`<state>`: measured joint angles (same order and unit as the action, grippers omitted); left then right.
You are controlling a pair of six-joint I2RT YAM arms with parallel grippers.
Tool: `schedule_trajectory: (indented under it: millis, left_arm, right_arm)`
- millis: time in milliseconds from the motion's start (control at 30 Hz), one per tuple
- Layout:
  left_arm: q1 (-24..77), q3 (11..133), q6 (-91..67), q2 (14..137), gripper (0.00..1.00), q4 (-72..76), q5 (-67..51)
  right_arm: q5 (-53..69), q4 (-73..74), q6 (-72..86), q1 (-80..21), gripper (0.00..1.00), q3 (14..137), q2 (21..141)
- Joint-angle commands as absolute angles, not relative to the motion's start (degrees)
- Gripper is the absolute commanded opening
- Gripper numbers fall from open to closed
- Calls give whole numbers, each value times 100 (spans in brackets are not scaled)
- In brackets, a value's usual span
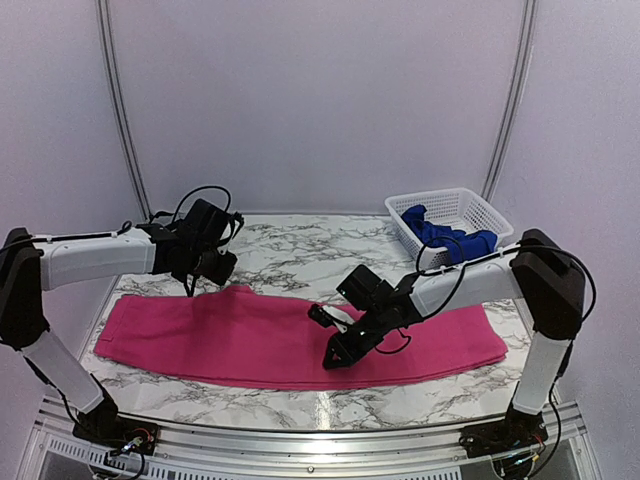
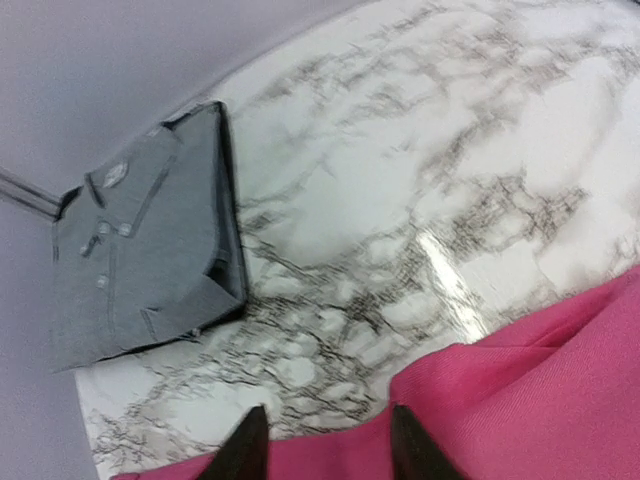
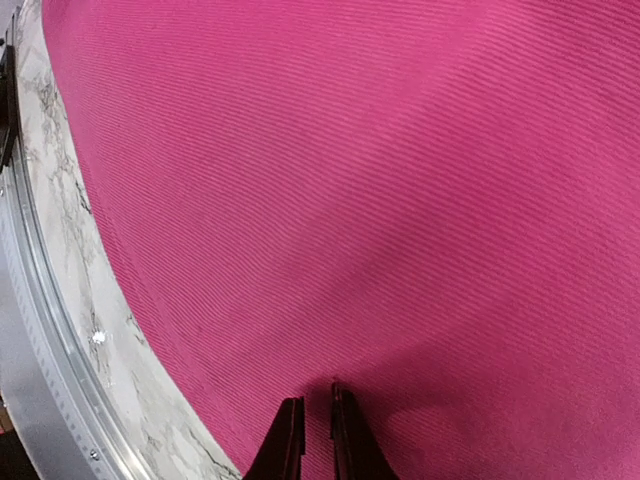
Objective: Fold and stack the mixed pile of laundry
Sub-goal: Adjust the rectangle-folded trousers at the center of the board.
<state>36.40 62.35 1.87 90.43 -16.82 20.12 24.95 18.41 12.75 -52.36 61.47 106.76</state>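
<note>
Near edge: the right claw [image 3: 314, 405] is low over the magenta-pink garment [image 1: 250, 335], close to its near hem around the middle. Its fingers are drawn almost together, and no fold is visibly raised between them.

Pink garment: it lies flat in a long band across most of the desk [image 1: 300, 255]. The weave is ribbed and soft, and it looks light and limp. I expect it to sag and drag if lifted at one point. It is better taken at corners or along a hem with both claws well apart, pinching through the full layer.

Far hem, left part: the left claw [image 2: 325, 425] hovers at the cloth's edge with its fingers partly open and nothing between them. One tip is over cloth and the other is at the marble line.

Beyond, far left: a folded grey shirt [image 2: 140, 260] sits on a dark tray [image 2: 232, 200], apart from the pink.

Far right: the royal blue garment [image 1: 445, 237] is bunched in the white mesh basket [image 1: 455, 197], not yet laid out. It is crumpled, small and soft. My guess is that a top-ridge pinch would lift it clear, though it may snag on the mesh.
</note>
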Motion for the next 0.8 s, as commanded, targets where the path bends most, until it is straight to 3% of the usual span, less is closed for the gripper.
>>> schedule_trajectory:
  millis: [0,100,133,267,533,767]
  left_arm:
    - [3629,6658,378,9048,72,-1219,3715]
    - [3602,6526,-129,8639,97,-1666,3508]
    - [3562,6420,-405,8431,99,-1798,3311]
    - [3374,5770,-1490,7649,99,-2064,1830]
    - [3243,5254,-2589,8133,99,-2495,185]
    - [2954,4926,-3084,8986,97,-2679,280]
  right_arm:
    - [2467,2002,1502,-5061,15,5915,10230]
    - [2387,2212,1644,-4839,27,5864,9650]
    - [2313,2281,1707,-4746,32,5798,9424]
    - [2138,2399,2092,-4103,47,5238,8615]
    - [1896,2588,2538,-2656,48,4326,8503]
    - [2054,2564,2977,-1608,48,3230,8604]
